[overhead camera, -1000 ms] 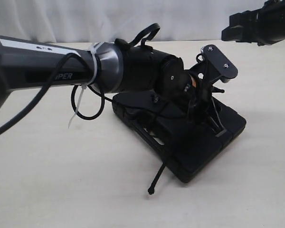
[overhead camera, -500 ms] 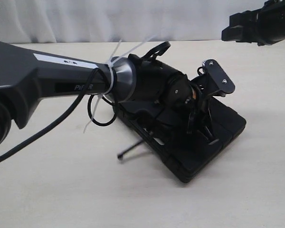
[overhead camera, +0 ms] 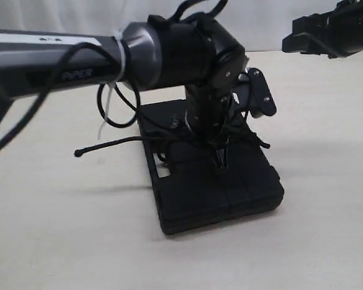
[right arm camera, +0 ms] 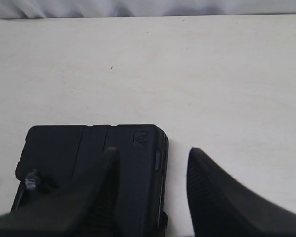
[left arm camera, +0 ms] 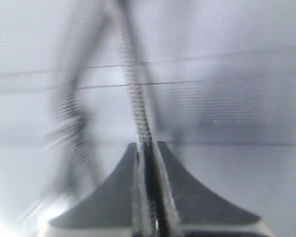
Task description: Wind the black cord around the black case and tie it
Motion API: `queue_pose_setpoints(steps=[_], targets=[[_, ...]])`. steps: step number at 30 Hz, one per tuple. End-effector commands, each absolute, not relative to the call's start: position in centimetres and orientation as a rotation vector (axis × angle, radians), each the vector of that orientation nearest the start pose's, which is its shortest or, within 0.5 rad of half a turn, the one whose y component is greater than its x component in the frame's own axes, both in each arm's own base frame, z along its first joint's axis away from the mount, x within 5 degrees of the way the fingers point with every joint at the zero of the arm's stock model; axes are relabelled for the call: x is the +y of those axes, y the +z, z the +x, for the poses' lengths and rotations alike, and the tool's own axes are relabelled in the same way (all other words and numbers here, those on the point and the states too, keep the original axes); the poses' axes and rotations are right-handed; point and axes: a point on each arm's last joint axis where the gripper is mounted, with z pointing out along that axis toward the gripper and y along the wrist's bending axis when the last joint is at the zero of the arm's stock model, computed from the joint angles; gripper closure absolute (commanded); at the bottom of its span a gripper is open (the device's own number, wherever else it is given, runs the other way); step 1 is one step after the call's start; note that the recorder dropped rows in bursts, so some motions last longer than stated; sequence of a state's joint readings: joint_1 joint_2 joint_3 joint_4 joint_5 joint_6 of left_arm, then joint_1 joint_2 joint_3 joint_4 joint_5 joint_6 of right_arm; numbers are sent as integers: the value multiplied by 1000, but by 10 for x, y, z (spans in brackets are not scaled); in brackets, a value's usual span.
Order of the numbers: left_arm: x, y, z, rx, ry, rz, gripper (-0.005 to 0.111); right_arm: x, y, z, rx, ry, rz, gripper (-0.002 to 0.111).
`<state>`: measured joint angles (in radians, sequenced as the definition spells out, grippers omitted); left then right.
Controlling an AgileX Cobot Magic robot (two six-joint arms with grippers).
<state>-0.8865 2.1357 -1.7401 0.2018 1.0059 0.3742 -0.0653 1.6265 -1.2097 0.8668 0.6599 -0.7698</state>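
L fingers (left arm camera: 116, 195) pinch black cord (overhead camera: 118, 143) above black case (overhead camera: 224, 190); R fingers (right arm camera: 214, 195) spread, empty.

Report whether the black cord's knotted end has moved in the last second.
Yes. The black cord's knotted end swung left and up, farther from the motionless right arm, and now juts out left of the black case.

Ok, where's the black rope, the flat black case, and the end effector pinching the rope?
long thin black braided cord (overhead camera: 109, 145): exterior view, the free stretch sticking out sideways.
flat black rectangular case (overhead camera: 230, 187): exterior view, top face under the cord.
left end effector (left arm camera: 145, 148): left wrist view, tips shut on the cord.
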Motion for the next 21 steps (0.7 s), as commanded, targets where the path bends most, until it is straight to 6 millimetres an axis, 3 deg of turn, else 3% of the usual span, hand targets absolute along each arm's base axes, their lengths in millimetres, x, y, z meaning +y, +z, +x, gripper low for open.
queue_pose_setpoints(steps=[1, 3, 6, 10, 13, 17, 21], targets=[[-313, 246, 302, 2274, 139, 1660, 107, 21, 285, 353, 2317, 563, -193, 67], [-301, 275, 314, 2210, 85, 1499, 107, 28, 285, 350, 2334, 600, -242, 67], [-290, 295, 323, 2160, 46, 1378, 107, 54, 284, 344, 2308, 605, -503, 67], [-280, 300, 333, 2149, 42, 1325, 107, 87, 282, 331, 2210, 618, -907, 67], [-276, 301, 338, 2145, 47, 1307, 107, 103, 282, 322, 2138, 628, -1112, 66], [-276, 303, 340, 2116, 49, 1311, 107, 111, 284, 314, 2089, 630, -1224, 62], [-278, 307, 342, 2068, 47, 1314, 107, 112, 285, 315, 2080, 610, -1225, 53]])
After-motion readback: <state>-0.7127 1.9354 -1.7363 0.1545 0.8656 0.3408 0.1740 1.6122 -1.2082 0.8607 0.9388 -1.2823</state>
